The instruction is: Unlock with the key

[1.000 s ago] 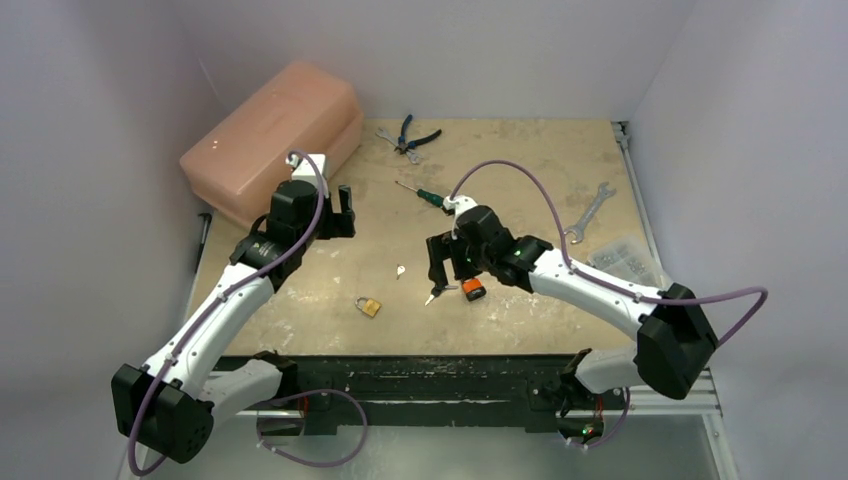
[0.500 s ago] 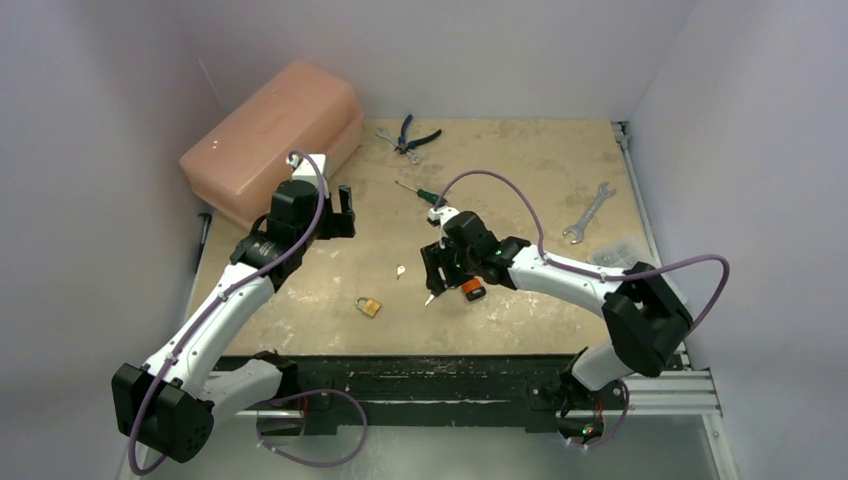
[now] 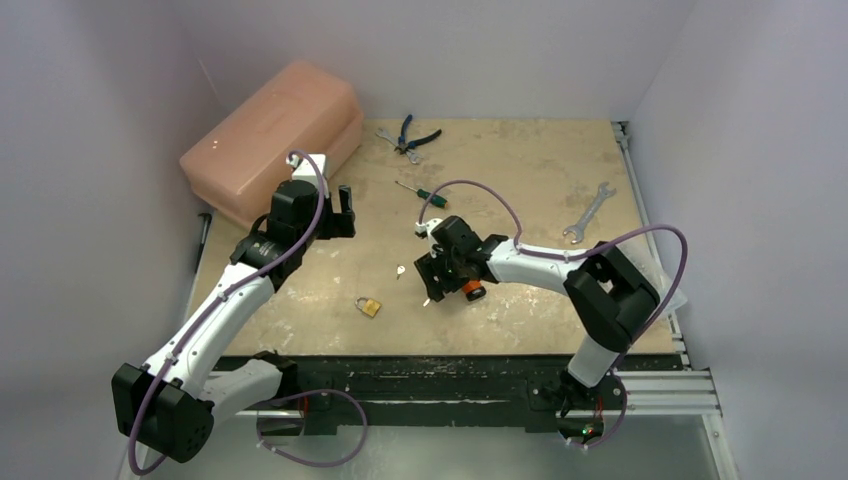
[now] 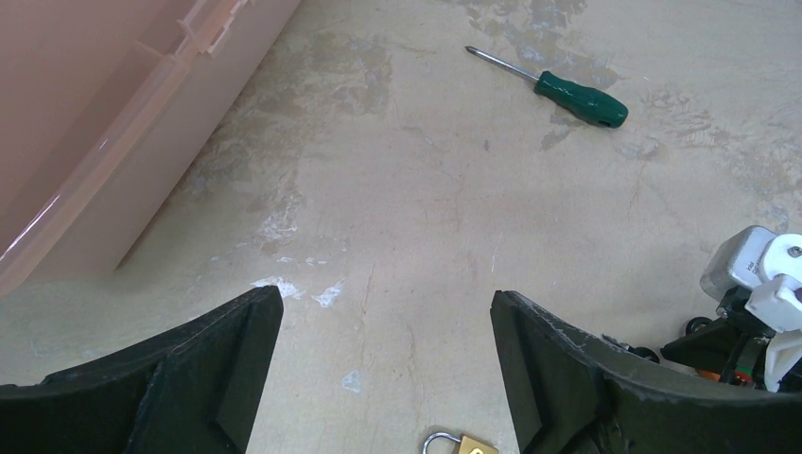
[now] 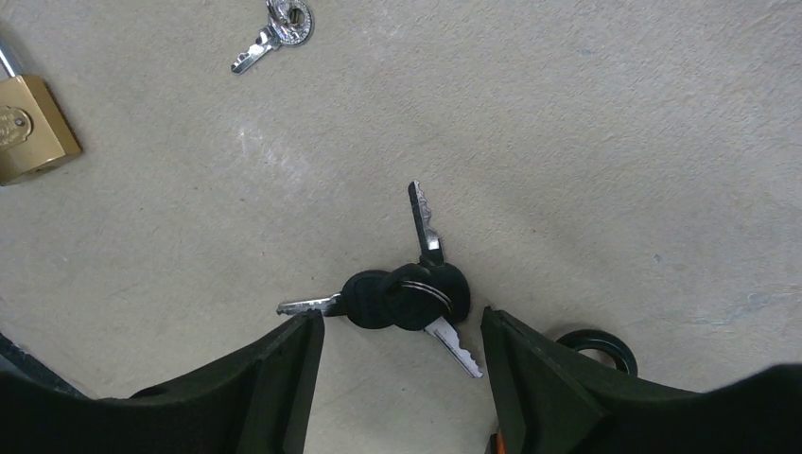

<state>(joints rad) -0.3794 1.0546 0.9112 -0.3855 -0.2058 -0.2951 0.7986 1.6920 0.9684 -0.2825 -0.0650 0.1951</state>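
A brass padlock (image 3: pixel 368 306) lies on the table near the front; it also shows in the left wrist view (image 4: pixel 461 445) and the right wrist view (image 5: pixel 28 126). A bunch of black-headed keys (image 5: pixel 407 295) lies on the table just ahead of my right gripper (image 5: pixel 402 326), whose open jaws stand to either side of it. A single silver key (image 5: pixel 274 30) lies farther off, also seen from above (image 3: pixel 400 270). My right gripper (image 3: pixel 432 283) is low over the keys. My left gripper (image 4: pixel 378 312) is open and empty, held above the table (image 3: pixel 520 180) beyond the padlock.
A pink plastic case (image 3: pixel 272 135) stands at the back left. A green-handled screwdriver (image 3: pixel 418 192), pliers (image 3: pixel 408 135) and a wrench (image 3: pixel 590 212) lie on the table. A small orange-and-black object (image 3: pixel 472 290) and a black ring (image 5: pixel 598 348) sit beside the right gripper.
My right gripper has moved down toward the bunch of keys, the arm folding in. The left arm has not moved.
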